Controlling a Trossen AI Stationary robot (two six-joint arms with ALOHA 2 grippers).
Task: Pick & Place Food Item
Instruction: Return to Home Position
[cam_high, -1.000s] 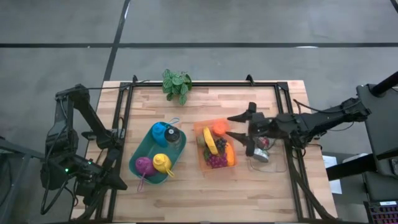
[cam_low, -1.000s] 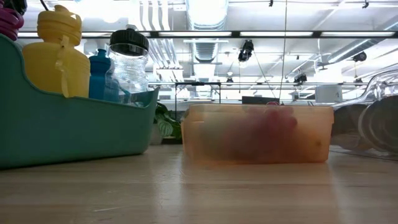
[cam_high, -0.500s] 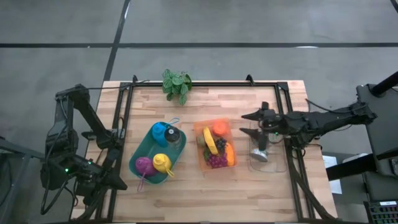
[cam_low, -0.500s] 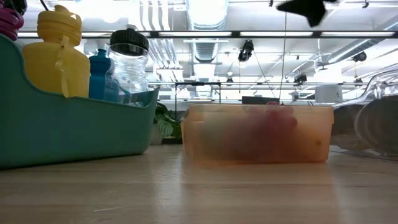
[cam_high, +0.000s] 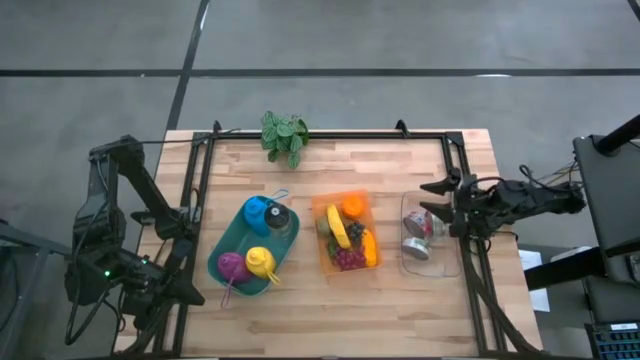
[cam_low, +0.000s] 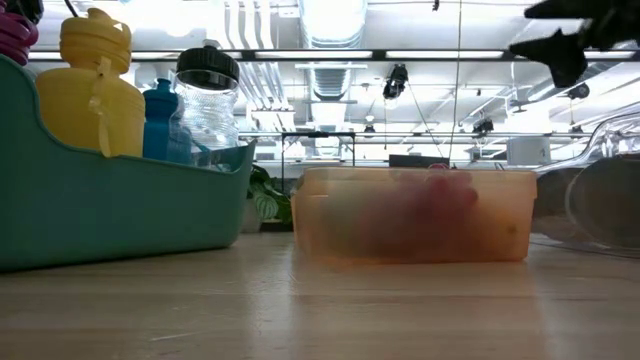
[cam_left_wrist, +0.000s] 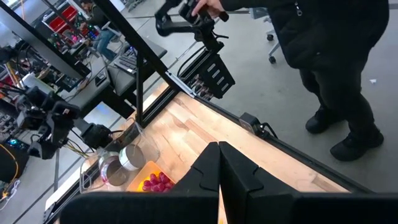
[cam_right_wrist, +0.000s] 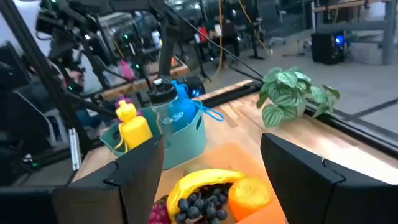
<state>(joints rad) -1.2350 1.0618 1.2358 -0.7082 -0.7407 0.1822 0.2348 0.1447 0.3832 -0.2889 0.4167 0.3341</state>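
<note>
An orange bin (cam_high: 346, 234) in the middle of the table holds a banana (cam_high: 338, 226), an orange (cam_high: 352, 207), purple grapes (cam_high: 346, 258) and other fruit. To its right a clear container (cam_high: 440, 262) holds a red-and-white item (cam_high: 421, 224) and a grey can (cam_high: 416, 249). My right gripper (cam_high: 435, 199) hovers open and empty at that container's far right corner, pointing level toward the bin; it shows top right in the low view (cam_low: 562, 40). My left gripper (cam_left_wrist: 219, 163) is shut and empty, held off the table's left edge.
A teal tray (cam_high: 222, 262) with yellow, blue, purple and clear bottles stands left of the bin. A potted plant (cam_high: 284, 134) sits at the far edge. Black frame rails (cam_high: 462, 170) run along the table's sides. A person (cam_left_wrist: 323, 50) stands beyond the table.
My right gripper has drawn back from between the orange bin and the clear container toward the table's right edge, sinking a little and staying open and empty. The red-and-white item and the can stay in the clear container.
</note>
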